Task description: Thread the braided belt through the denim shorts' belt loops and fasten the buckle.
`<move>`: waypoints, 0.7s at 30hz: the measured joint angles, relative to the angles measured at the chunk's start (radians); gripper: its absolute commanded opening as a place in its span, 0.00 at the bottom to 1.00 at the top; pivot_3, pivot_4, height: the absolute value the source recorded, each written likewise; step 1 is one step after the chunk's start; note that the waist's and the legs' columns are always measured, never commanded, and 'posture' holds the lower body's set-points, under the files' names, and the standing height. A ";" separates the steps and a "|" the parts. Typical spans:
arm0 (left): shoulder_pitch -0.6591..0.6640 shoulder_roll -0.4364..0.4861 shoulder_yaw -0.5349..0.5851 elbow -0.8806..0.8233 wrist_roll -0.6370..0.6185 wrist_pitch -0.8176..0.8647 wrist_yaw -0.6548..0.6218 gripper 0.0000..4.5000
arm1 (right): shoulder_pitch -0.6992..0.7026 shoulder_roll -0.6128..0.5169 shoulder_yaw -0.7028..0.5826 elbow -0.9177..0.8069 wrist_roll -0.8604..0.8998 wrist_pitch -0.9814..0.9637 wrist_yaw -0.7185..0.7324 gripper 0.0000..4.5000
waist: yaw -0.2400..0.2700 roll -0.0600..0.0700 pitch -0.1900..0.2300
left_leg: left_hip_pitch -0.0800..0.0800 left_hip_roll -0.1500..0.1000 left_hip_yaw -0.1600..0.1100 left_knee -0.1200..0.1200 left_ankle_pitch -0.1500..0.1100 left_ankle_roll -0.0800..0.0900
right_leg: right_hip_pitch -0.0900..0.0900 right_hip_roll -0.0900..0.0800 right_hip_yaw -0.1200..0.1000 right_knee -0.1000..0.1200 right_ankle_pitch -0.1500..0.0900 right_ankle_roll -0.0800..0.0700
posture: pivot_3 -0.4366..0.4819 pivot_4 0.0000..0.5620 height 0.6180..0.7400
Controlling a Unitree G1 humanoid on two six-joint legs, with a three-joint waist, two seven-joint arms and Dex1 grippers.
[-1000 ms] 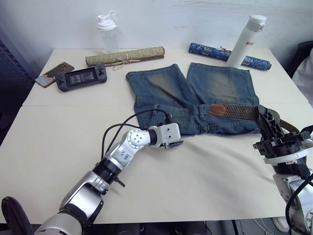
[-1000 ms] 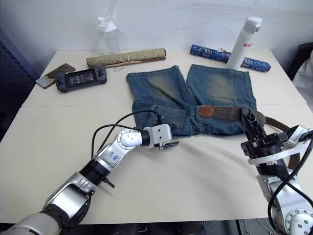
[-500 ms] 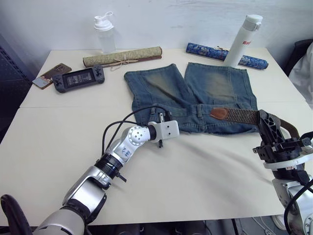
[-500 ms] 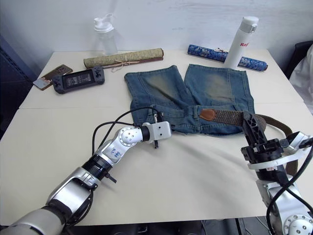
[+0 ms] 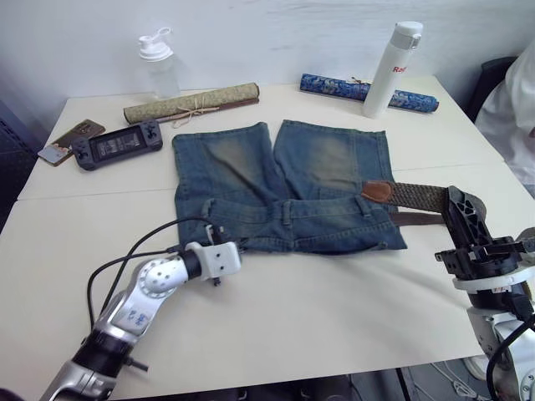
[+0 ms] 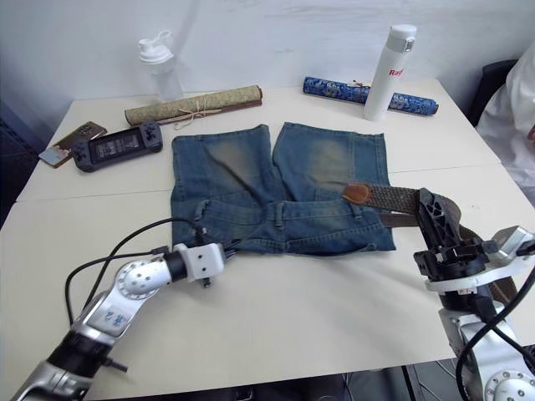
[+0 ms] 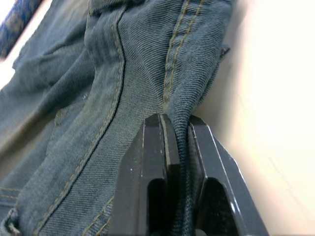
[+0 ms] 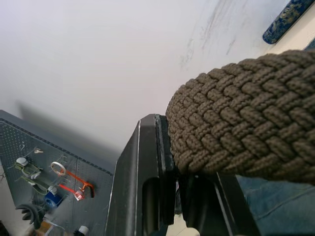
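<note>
Between the left gripper's [image 7: 176,129] black jaws, a fold of coarse denim shorts [image 5: 276,180] waistband is pinched; the right gripper's [image 8: 170,147] jaws clamp the thick braided belt [image 5: 418,195], whose brown leather tip lies across the shorts on the pale counter [image 5: 318,309].

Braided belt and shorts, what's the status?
Left gripper pinching faded blue denim shorts at waistband edge. Right gripper clamped on olive-brown braided belt. Unthreaded.

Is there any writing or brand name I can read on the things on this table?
"Ra": red letters on the white bottle; the rest curves out of sight.
Handheld game console: its screen shows marks too small to read.
Blue patterned roll: pattern only, no readable words.
Nothing else carries legible text.
</note>
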 measured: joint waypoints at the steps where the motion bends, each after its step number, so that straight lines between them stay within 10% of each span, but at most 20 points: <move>1: 0.046 0.002 0.020 -0.030 -0.016 0.009 -0.002 0.00 | 0.004 -0.005 0.000 0.001 0.000 0.004 0.003 0.00 | 0.001 0.001 0.000 | 0.000 0.000 0.000 0.000 0.000 0.000 | 0.000 0.000 0.000 0.000 0.000 0.000 | 0.48 0.27 0.82; 10: 0.217 0.003 0.097 -0.150 -0.157 0.090 -0.065 0.00 | 0.004 -0.081 0.000 0.056 -0.004 0.063 0.009 0.00 | 0.013 0.001 -0.001 | 0.000 -0.001 -0.001 0.001 -0.004 0.005 | 0.000 -0.002 0.000 -0.001 0.000 0.000 | 0.48 0.27 0.82; 18: 0.203 -0.019 0.159 -0.115 -0.426 0.187 -0.219 0.86 | -0.065 -0.147 0.005 0.129 -0.018 0.109 -0.012 0.00 | 0.025 0.001 -0.001 | -0.001 -0.001 -0.001 0.003 -0.003 0.004 | 0.000 -0.002 -0.001 0.000 0.000 0.000 | 0.48 0.27 0.82; 21: 0.190 0.016 0.240 -0.149 -0.595 0.293 -0.297 0.86 | -0.086 -0.207 0.005 0.172 -0.016 0.141 -0.041 0.00 | 0.030 0.001 -0.001 | -0.002 -0.002 -0.001 0.004 -0.001 0.001 | 0.000 -0.002 -0.001 0.000 0.000 0.000 | 0.48 0.27 0.82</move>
